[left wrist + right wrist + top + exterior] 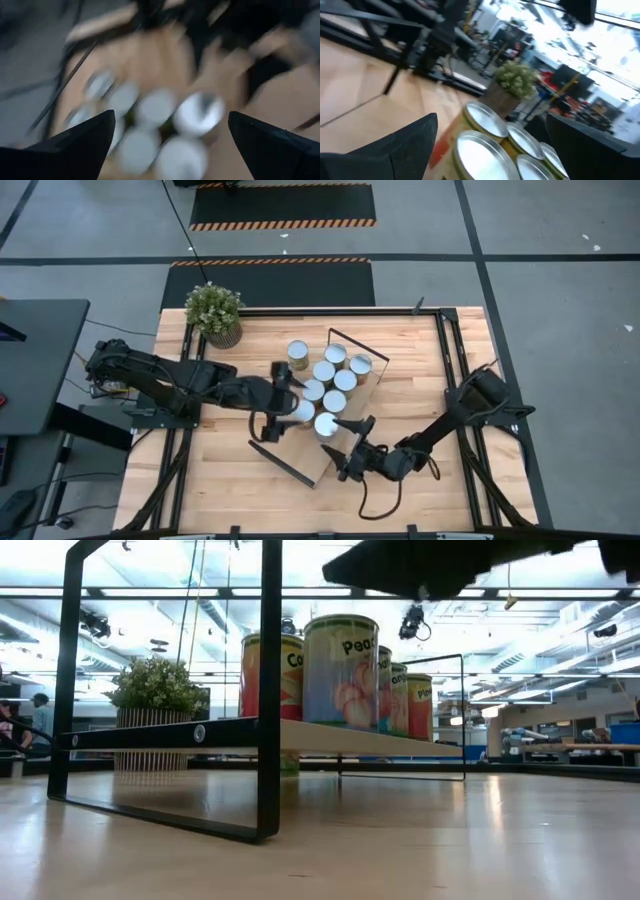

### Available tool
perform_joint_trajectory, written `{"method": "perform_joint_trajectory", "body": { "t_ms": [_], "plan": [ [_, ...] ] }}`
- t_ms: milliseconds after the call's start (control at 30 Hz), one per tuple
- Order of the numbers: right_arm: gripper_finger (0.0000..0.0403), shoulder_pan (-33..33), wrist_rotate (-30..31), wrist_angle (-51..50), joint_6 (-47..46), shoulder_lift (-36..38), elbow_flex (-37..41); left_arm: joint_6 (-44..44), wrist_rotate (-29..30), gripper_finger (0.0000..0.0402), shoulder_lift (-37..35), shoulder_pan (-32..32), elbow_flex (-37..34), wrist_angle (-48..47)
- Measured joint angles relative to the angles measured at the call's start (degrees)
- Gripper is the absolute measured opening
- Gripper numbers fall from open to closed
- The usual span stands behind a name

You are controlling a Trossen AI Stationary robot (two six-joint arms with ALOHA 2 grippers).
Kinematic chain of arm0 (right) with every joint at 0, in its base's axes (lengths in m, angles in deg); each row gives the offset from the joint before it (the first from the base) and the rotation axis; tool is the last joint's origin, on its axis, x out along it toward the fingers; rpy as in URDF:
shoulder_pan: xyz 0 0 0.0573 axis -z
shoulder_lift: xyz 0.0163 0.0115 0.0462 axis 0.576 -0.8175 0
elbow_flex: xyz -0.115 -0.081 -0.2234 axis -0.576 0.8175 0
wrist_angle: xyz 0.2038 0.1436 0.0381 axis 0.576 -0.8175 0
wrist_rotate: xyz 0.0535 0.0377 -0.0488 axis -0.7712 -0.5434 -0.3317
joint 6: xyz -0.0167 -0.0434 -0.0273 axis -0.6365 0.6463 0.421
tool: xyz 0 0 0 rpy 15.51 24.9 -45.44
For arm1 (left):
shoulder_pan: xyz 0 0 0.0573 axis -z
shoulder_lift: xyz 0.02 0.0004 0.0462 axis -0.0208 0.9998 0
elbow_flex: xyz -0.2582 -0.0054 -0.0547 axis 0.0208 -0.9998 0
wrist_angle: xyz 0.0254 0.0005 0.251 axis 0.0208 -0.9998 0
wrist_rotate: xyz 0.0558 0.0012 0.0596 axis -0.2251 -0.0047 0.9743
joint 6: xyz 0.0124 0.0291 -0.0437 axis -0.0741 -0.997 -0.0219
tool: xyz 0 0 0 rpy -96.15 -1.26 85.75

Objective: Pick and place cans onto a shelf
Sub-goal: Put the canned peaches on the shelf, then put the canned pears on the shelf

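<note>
Overhead, table-level and two close wrist views, all sharing the cans [325, 385].

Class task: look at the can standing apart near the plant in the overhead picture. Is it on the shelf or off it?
Off. In the high view that can stands on the tabletop, beside the shelf, near the plant.

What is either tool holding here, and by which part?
Nothing. The left tool and right tool are both open beside the cans on the shelf.
</note>
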Motion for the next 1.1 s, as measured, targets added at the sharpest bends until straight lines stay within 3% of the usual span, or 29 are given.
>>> {"method": "perform_joint_trajectory", "body": {
  "t_ms": [100, 233, 367, 667, 900, 1100],
  "plan": [
    [0.038, 0.47, -4.52, -11.75, -9.29, 4.36, 0.0, 2.11, 4.57, 0.0394, -0.02, -2.62, -0.42, -6.63],
    [0.0378, 2.27, -13.02, -24.87, -20.98, 9.72, 0.0, 2.26, -1.28, 0.0394, -1.18, -9.24, -3.51, -6.06],
    [0.0374, 3.07, -17.91, -29.3, -23.63, 13.85, 0.02, 0.38, -8.24, 0.0394, -1.93, -18.07, -7.8, -4.36],
    [0.0374, 1.43, -18.39, -31.12, -22.6, 19.37, 0.0, -6.81, -22.53, 0.0394, -1.95, -36.98, -18.98, 4.92],
    [0.0374, 1.97, -17.08, -32.74, -23.43, 19.49, 0.0, -9.08, -25.07, 0.0394, -1.32, -46.26, -24.71, 6.22],
    [0.0374, 3.25, -17.6, -33.12, -24.2, 19.49, 0.01, -8.68, -27.55, 0.0394, 1.24, -49.22, -26.38, 7.43]
  ]
}}
